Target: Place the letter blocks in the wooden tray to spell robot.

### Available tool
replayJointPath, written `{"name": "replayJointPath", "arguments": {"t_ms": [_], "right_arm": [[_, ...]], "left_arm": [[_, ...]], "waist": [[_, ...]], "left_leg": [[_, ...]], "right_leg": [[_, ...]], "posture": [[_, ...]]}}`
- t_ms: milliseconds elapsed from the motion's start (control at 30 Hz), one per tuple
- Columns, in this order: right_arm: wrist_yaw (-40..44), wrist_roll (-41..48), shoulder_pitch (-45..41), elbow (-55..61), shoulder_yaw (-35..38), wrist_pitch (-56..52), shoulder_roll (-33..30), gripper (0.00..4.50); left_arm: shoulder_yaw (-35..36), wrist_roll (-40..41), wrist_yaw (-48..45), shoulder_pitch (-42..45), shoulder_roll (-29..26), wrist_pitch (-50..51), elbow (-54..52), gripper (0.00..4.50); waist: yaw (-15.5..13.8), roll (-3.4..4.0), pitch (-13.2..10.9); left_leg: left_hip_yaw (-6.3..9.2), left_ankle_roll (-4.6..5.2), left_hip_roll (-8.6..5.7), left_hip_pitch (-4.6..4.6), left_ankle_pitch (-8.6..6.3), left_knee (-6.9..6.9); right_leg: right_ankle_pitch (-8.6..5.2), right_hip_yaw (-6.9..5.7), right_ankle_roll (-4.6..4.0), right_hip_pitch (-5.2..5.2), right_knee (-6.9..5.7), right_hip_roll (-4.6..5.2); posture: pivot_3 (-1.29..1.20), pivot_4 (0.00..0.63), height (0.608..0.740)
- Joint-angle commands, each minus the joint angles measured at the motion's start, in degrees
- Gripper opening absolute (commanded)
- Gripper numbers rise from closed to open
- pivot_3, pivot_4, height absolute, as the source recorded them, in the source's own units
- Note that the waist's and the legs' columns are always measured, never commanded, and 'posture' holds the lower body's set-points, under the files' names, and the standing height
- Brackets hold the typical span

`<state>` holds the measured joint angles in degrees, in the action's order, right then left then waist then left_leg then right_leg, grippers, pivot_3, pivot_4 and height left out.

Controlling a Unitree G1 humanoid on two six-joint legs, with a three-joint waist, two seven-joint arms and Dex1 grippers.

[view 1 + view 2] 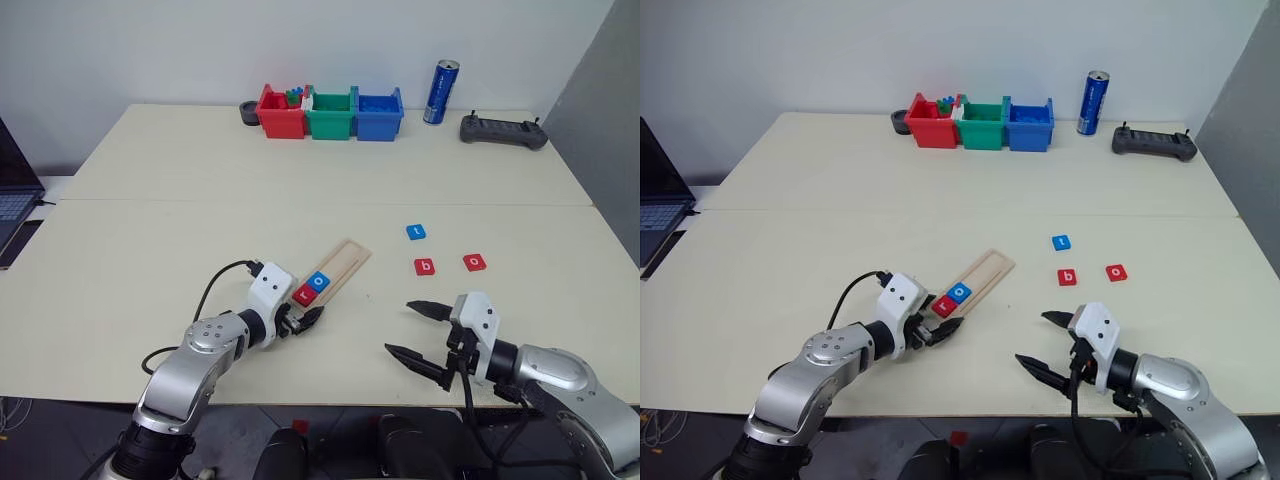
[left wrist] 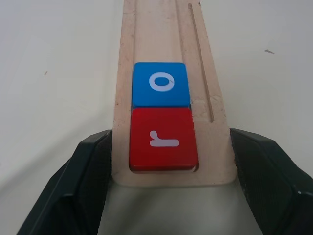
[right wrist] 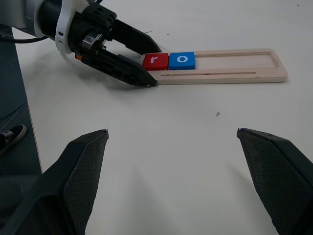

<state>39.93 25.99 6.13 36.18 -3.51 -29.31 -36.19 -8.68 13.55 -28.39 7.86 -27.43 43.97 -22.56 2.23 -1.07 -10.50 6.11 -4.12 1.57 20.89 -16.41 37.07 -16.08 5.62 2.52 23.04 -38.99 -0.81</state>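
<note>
At the wooden tray's near end, left gripper fingers clasp both edges to steady it; right gripper hovers spread, empty.

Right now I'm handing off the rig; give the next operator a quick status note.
Left gripper: jaws either side of the wooden tray's near end, steadying it.
Right gripper: open, empty, above bare table.
Done: red r and blue o sit in the tray, touching.
Left: red b, red o, blue t lie loose on the table to the tray's right. Next is b.
</note>
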Motion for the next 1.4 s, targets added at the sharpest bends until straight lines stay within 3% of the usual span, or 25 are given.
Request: {"name": "replayJointPath", "arguments": {"t_ms": [33, 267, 533, 900, 1400], "right_arm": [[0.6, 0.7, -0.1, 2.3, 0.1, 0.4, -0.3, 4.5], [1.1, 0.1, 0.0, 2.1, 0.2, 1.0, -0.7, 4.5], [9.5, -2.4, 5.3, 3.5, 3.2, 3.3, -13.0, 4.5], [8.1, -0.6, 4.6, 4.4, 6.3, 1.9, -12.6, 4.5], [13.4, 3.4, 4.4, 1.1, 14.3, -2.7, -17.9, 4.5]], "left_arm": [[-1.7, 0.2, -1.0, -0.9, -0.3, 1.7, 0.4, 3.39], [-2.3, 0.0, -6.6, -1.8, -3.5, -5.5, 1.0, 3.39], [-4.7, -1.5, -28.6, -2.2, -15.1, -30.8, 8.5, 3.39], [-4.4, -0.7, -40.0, 4.2, -14.6, -40.4, 18.6, 3.39], [-4.6, -3.2, -44.2, 10.3, -12.4, -48.1, 27.0, 3.39]], "waist": [[0.0, 0.0, 0.0], [0.0, 0.0, 0.0], [-0.3, 0.0, 0.0], [-0.3, -0.06, 0.0], [-0.3, -0.07, 0.0]], "left_leg": [[0.01, 0.0, 0.0, 0.0, 0.0, 0.0], [0.0, 0.0, 0.0, -0.01, 0.0, -0.01], [-0.05, 0.01, 0.01, 0.0, 0.0, -0.04], [-0.04, 0.02, 0.03, 0.04, -0.01, -0.01], [-0.04, 0.03, 0.04, 0.04, -0.01, 0.0]], "right_leg": [[0.0, 0.0, 0.0, 0.0, 0.0, 0.0], [0.0, 0.0, 0.0, 0.0, 0.0, 0.0], [-0.02, -0.01, -0.02, 0.03, 0.05, 0.0], [-0.03, -0.01, 0.0, 0.04, 0.04, -0.02], [0.12, -0.02, -0.26, 0.04, 0.02, -0.04]], "posture": [[0.0, 0.15, 0.74], [0.0, 0.15, 0.74], [0.0, 0.15, 0.74], [0.0, 0.15, 0.74], [0.0, 0.15, 0.74]]}}
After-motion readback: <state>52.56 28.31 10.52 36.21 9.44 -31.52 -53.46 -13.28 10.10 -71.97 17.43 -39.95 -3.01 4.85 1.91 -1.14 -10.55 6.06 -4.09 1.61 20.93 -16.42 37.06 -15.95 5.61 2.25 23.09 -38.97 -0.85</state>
